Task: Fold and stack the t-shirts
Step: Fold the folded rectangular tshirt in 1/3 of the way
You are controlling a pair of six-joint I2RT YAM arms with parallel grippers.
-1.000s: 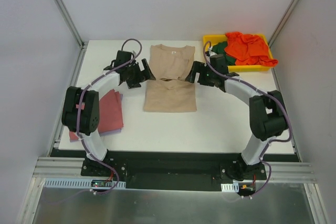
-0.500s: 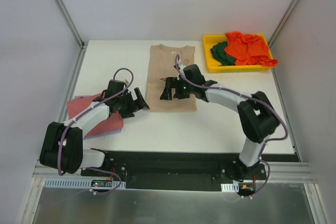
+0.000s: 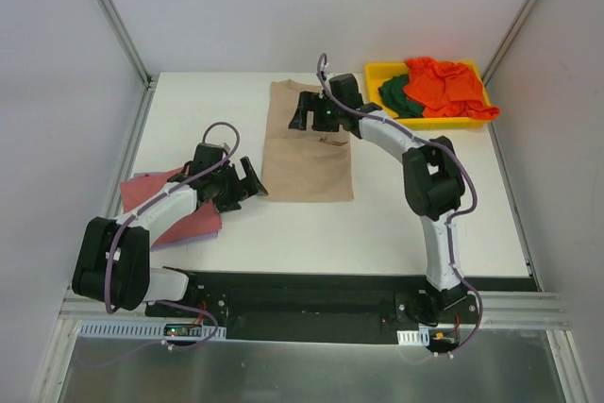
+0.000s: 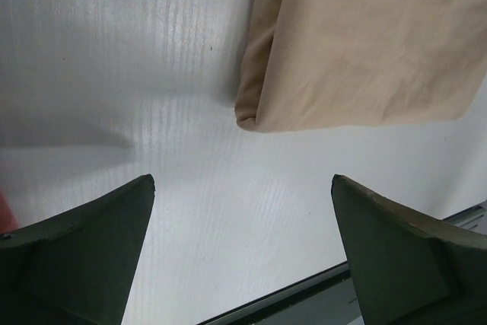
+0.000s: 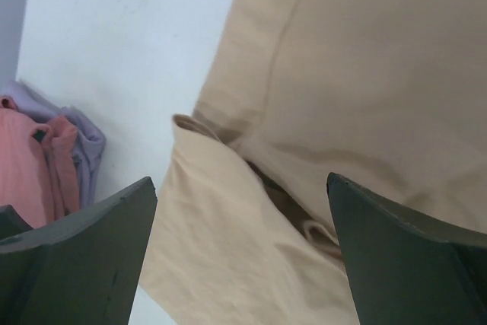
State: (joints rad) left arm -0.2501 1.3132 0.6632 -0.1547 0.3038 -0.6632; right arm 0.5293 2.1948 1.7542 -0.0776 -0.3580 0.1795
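The large tan t-shirt (image 3: 311,162) lies flat and partly folded in the middle of the table. My right gripper (image 3: 300,114) is open and empty above its far part; the right wrist view shows tan folds (image 5: 319,74) between the spread jaws (image 5: 242,180). My left gripper (image 3: 252,179) is open and empty, just left of the tan shirt's near-left corner (image 4: 365,43), over bare table (image 4: 243,180). A folded dusty-red shirt (image 3: 165,203) lies at the left on a lavender one (image 3: 142,176); both show in the right wrist view (image 5: 30,169).
A yellow plastic bin (image 3: 377,71) stands at the far right corner, holding orange-red shirts (image 3: 444,84) and a dark green one (image 3: 398,96). The table's near edge (image 4: 304,287) is some way nearer than my left gripper. Enclosure walls stand on the left, far and right sides.
My right gripper has moved from the shirt's middle to its far part. My left arm swung from the far left to the near left earlier and has since stayed still.
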